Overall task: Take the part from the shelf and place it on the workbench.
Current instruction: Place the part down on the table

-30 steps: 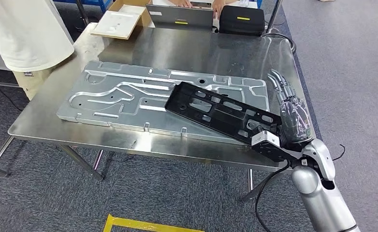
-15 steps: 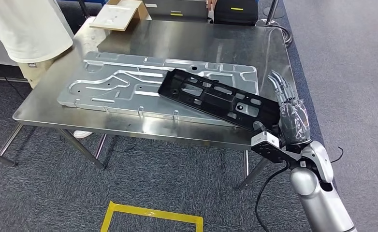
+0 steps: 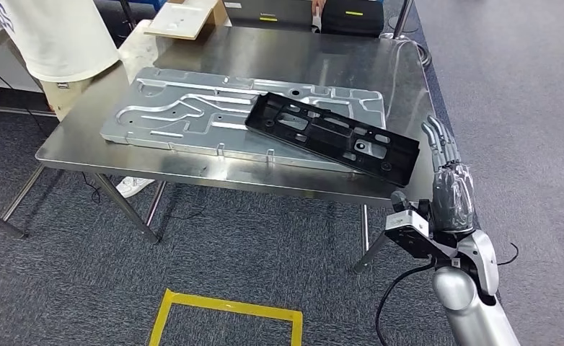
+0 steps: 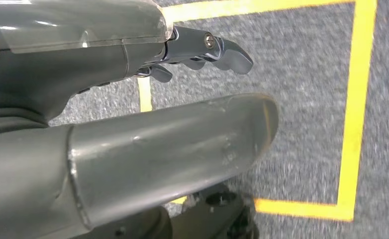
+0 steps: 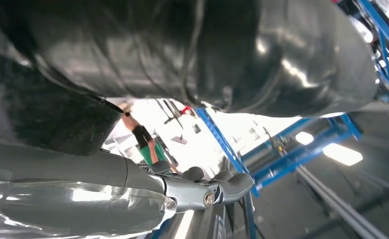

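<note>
The black part (image 3: 332,138) lies flat on the steel surface (image 3: 279,65), slanting across it, with one end resting on top of the silver plate (image 3: 192,115) and the other end close to the surface's near right corner. Nothing holds it.

The right hand (image 3: 448,189) hangs off the surface's right edge, beyond that corner and lower than the top. Its fingers (image 3: 438,140) point upward and away from the robot, nearly straight and slightly apart, gripping nothing. The part's nearest end is just to the left of those fingers, with a clear gap between them, not touching. In the right wrist view the fingers (image 5: 217,186) stretch out with nothing between them and the thumb.

The left hand (image 4: 133,74) hangs over grey carpet with yellow tape lines (image 4: 354,109). Its fingers (image 4: 217,47) are loosely curved and empty, with a gap to the thumb (image 4: 172,144).

Far beyond the right fingers, at the surface's back edge, stand a cardboard box (image 3: 185,16) and a black case (image 3: 351,16). A person in a white shirt (image 3: 55,36) stands at the surface's far left corner.
</note>
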Action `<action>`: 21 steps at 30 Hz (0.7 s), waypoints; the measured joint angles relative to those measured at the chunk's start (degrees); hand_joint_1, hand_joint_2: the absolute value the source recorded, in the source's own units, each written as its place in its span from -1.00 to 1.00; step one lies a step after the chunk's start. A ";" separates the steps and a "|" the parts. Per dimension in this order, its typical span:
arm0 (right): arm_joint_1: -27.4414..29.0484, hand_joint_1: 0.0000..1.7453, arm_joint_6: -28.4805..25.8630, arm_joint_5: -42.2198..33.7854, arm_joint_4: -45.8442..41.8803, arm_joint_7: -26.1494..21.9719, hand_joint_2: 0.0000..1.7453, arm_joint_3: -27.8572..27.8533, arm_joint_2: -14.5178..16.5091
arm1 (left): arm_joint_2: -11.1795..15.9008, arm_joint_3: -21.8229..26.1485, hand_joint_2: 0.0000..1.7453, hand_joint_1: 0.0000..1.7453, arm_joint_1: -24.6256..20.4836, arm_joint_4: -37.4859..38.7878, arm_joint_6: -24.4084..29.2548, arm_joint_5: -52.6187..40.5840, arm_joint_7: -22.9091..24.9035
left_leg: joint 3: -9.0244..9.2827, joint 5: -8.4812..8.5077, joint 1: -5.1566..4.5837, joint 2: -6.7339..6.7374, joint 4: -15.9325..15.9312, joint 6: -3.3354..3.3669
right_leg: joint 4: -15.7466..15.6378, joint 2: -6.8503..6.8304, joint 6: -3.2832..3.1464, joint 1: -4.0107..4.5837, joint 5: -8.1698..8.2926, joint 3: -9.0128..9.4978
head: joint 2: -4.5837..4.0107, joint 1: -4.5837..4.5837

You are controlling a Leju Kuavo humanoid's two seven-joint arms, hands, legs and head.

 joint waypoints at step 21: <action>2.74 -1.00 -0.90 -0.77 -3.57 -1.80 -1.00 -0.84 3.02 | -0.86 0.00 -1.00 -1.00 -0.31 0.00 0.66 -0.03 -0.66 | 0.69 -0.69 0.46 -2.18 0.23 -0.64 | -2.67 3.93 -0.59 0.09 2.23 -1.02 | 0.00 0.00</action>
